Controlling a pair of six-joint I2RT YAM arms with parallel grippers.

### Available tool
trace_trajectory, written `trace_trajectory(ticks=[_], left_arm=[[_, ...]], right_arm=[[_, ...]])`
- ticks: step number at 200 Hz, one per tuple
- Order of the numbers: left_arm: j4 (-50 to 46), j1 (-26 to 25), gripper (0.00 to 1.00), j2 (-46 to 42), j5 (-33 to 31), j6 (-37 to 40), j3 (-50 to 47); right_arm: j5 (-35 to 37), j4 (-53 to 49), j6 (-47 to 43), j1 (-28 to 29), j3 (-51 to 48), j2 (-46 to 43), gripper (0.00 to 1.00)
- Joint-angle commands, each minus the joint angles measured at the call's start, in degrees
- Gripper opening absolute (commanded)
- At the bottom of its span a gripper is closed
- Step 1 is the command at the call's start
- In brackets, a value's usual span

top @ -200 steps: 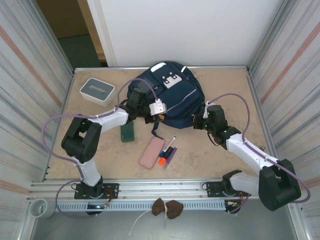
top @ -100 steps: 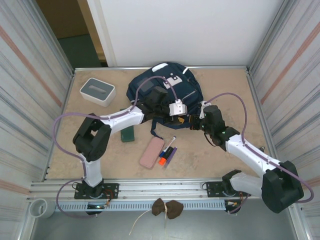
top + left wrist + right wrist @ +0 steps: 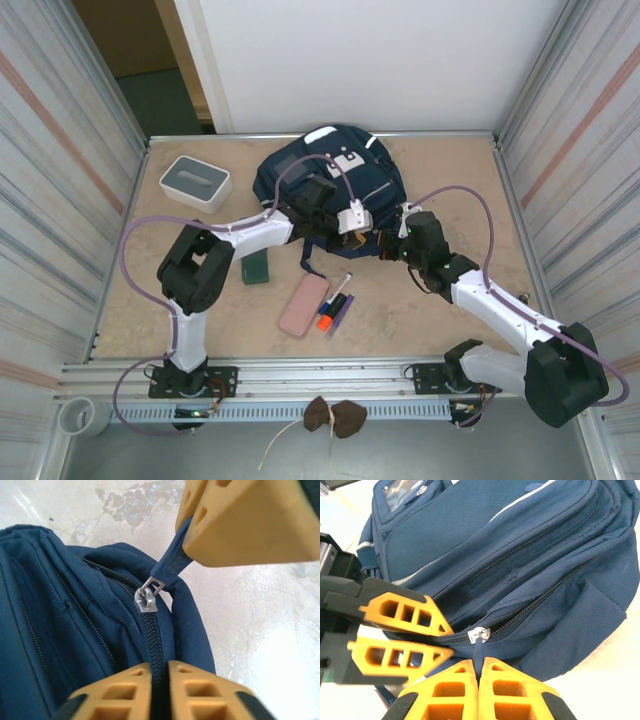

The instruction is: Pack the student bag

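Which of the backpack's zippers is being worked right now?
The lowest zipper in the right wrist view: its silver slider has a blue pull pinched by the right end effector. The zippers above it are untouched.

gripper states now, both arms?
Left gripper: closed on the bag, at its zipper line.
Right gripper: closed on the zipper pull.

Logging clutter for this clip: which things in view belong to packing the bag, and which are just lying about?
In the job: student bag; its zipper pull, pinched in the right claw; left claw gripping the bag's seam; likely the pink case, markers and green block.
Lying about, apparently: white-and-grey box; brown cloth.
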Motion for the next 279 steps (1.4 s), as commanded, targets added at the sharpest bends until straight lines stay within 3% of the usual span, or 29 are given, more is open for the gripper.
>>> trace_trajectory(ticks=[1, 21, 79, 110, 126, 151, 177, 248, 279], left_arm=[[-1.24, 2.41, 0.07, -1.49, 4.87, -0.46, 0.62], [1.03, 4.29, 0.02, -4.14, 7.93, 0.02, -2.13], [0.71, 11.09, 0.02, -10.56, 10.08, 4.68, -9.70], [1.39, 14.40, 0.07, -11.99, 6.94, 5.06, -13.14], [0.79, 14.68, 0.16, -12.58, 5.87, 4.99, -13.64], [0.77, 12.36, 0.42, -13.85, 5.15, 2.75, -13.19], [0.74, 7.89, 0.54, -13.50, 1.04, 2.51, -11.40], [-3.33, -0.34, 0.59, -3.12, -3.08, 2.14, -0.34], [-4.35, -0.75, 0.53, 0.25, -4.46, 2.07, 2.79]], right_arm=[[5.07, 0.72, -1.81, 0.33, 1.61, -1.57, 0.00], [8.73, -1.10, -3.27, -0.34, 1.48, -0.81, 0.00], [12.45, -1.93, -4.27, -3.40, 2.34, 3.47, 0.00], [9.63, 0.15, -4.26, -2.59, 3.36, 5.05, 0.00], [7.49, 1.98, -4.09, -1.60, 3.45, 5.07, 0.00], [6.41, 3.20, -3.33, 0.21, 3.63, 4.97, 0.00], [6.21, 3.60, -2.39, 1.57, 3.85, 3.90, 0.00], [6.37, 2.98, -0.99, 3.34, 4.11, 0.14, 0.00], [7.22, 2.95, -0.69, 4.15, 3.55, -0.85, 0.00]])
